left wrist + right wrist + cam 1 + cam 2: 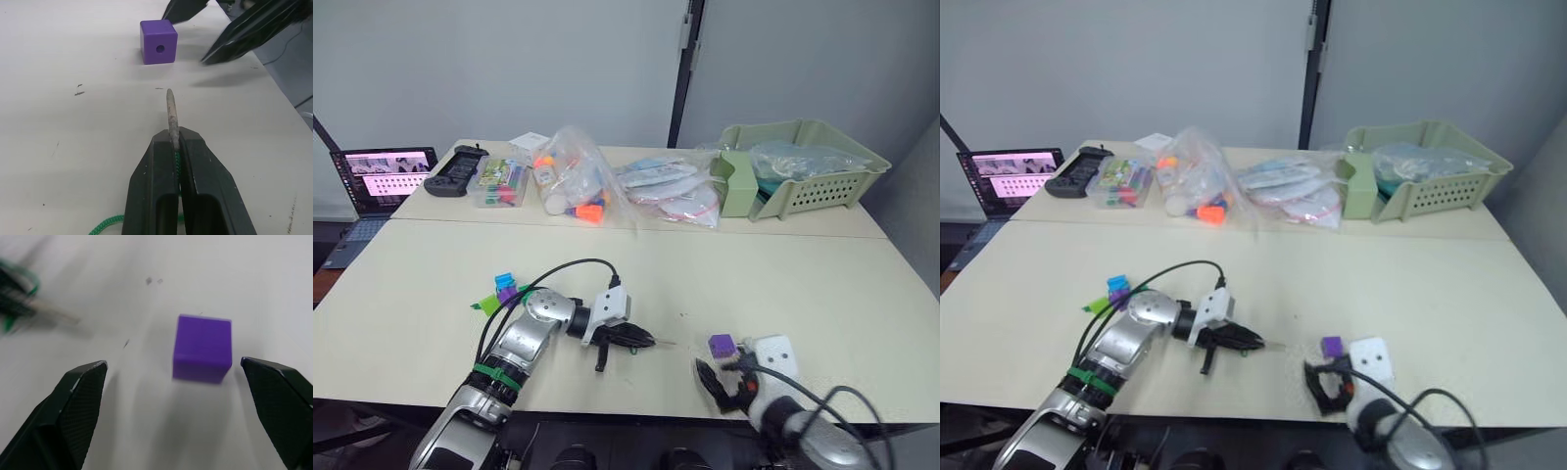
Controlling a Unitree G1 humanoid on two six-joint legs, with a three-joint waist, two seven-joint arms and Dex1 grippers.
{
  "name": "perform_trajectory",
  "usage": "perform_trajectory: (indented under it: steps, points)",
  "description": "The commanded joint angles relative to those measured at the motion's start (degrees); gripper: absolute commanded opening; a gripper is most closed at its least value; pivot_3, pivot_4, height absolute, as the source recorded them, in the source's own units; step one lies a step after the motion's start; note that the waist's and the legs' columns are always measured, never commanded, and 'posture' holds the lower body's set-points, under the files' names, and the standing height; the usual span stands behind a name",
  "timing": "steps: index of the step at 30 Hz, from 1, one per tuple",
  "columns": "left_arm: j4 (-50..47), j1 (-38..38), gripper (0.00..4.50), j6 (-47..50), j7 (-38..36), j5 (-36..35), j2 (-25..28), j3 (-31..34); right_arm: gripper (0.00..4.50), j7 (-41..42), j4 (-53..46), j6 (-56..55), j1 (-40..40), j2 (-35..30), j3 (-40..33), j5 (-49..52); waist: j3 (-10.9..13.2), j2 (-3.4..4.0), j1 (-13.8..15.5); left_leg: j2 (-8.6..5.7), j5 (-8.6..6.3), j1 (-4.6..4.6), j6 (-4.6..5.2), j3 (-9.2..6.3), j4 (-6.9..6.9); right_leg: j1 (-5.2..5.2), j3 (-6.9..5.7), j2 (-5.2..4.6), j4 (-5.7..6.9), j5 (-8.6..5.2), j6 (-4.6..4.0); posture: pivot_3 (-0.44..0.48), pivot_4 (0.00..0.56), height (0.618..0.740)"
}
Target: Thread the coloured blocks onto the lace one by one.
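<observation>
My left gripper [644, 341] is shut on the lace [170, 110] just behind its stiff grey tip, and the tip points at a purple block [158, 41]. That block [722, 345] rests on the table near the front edge, its hole facing the tip. My right gripper [172, 363] stands open around the purple block [202, 348] without touching it, the block nearer one finger. The green cord [107, 224] trails back under the left gripper. A small cluster of other coloured blocks [504, 291], blue, purple and lime green, lies by my left forearm.
Along the back of the table stand a laptop [382, 176], a black controller [455, 168], a box of coloured items [499, 181], clear bags of toys [573, 181] and a green basket [798, 166]. The table's front edge runs close in front of the purple block.
</observation>
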Motion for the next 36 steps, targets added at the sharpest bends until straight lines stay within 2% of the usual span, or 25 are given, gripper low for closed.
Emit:
perform_trajectory:
  steps: [1,4,7,11,13,15,19,24,34,36]
  points:
    - [-0.23,-0.46,0.0,-1.6,0.01,-0.3,-0.9,0.03,4.48,11.7,-4.76,4.05,-1.06,-10.57,-8.73,10.23,0.02,-0.03,-0.35,-0.01,0.0,0.05,0.0,0.03,0.04,0.04,0.03,-0.01,0.04,0.02,0.02,0.0,0.15,0.734]
    - [0.13,-0.45,0.0,-2.18,0.88,-0.18,-1.92,0.11,4.48,21.49,-0.16,4.29,-7.07,-22.56,-17.33,16.01,0.05,-0.01,-0.89,0.04,0.02,0.31,0.0,0.07,0.09,0.28,0.1,0.06,0.04,0.03,0.05,0.0,0.15,0.734]
    - [-0.65,-0.16,0.0,-2.04,1.4,-0.17,-2.51,0.02,4.48,27.06,4.24,2.29,-11.25,-30.98,-17.2,16.61,0.09,-0.09,-1.05,0.05,0.03,0.86,0.03,0.08,-0.05,0.8,0.12,0.09,-0.11,-0.21,0.35,0.0,0.15,0.734]
    - [-2.53,0.52,0.0,-1.25,1.96,-0.31,-2.56,-0.1,4.48,34.44,13.76,-6.12,-18.87,-42.24,-9.28,10.63,0.09,-0.07,-1.1,0.03,0.01,0.94,0.05,0.11,-0.24,0.86,0.15,0.06,-0.19,-0.3,0.31,0.0,0.15,0.734]
    - [-3.24,0.71,0.0,-0.88,2.27,-0.34,-2.6,-0.21,4.48,37.84,18.13,-10.1,-23.38,-45.71,-4.03,8.18,0.1,-0.08,-1.1,0.0,-0.02,0.93,0.07,0.17,-0.23,0.84,0.21,0.02,-0.21,-0.15,0.06,0.0,0.15,0.734]
    - [-4.42,1.04,0.0,-0.32,2.99,-0.32,-2.85,-0.41,4.48,42.11,23.44,-13.78,-31.01,-48.01,4.47,3.81,0.12,-0.08,-1.07,0.01,-0.04,0.93,0.1,0.19,-0.22,0.85,0.2,0.02,-0.24,-0.15,0.06,0.0,0.15,0.734]
    - [-6.76,1.96,0.0,1.05,5.22,-0.09,-3.39,-0.6,4.48,47.84,31.68,-19.85,-43.6,-45.98,17.95,-4.68,0.14,-0.07,-1.0,0.02,-0.05,0.93,0.09,0.24,-0.19,0.81,0.23,0.01,-0.23,-0.14,0.06,0.0,0.15,0.734]
    - [-9.03,3.13,0.0,2.8,7.77,-0.16,-3.5,-0.48,4.48,52.84,37.2,-22.62,-52.24,-40.18,27.41,-10.52,0.16,-0.05,-0.98,0.03,-0.06,0.85,0.1,0.23,-0.19,0.72,0.23,0.02,-0.18,-0.14,0.05,0.0,0.15,0.734]
    - [-10.95,4.12,0.0,4.28,9.49,-0.11,-2.26,-0.71,4.48,57.17,42.33,-24.39,-55.7,-35.44,31.75,-15.39,0.17,-0.04,-0.92,0.03,-0.06,0.84,0.1,0.23,-0.15,0.68,0.22,0.01,-0.1,-0.13,0.03,0.0,0.15,0.734]
    - [-10.99,4.15,0.0,4.28,9.7,-0.09,-2.16,-0.77,3.93,57.33,43.2,-24.88,-55.63,-34.76,32.17,-16.32,0.17,-0.04,-0.94,0.03,-0.06,0.84,0.1,0.23,-0.15,0.68,0.22,0.01,-0.1,-0.12,0.03,0.0,0.15,0.734]
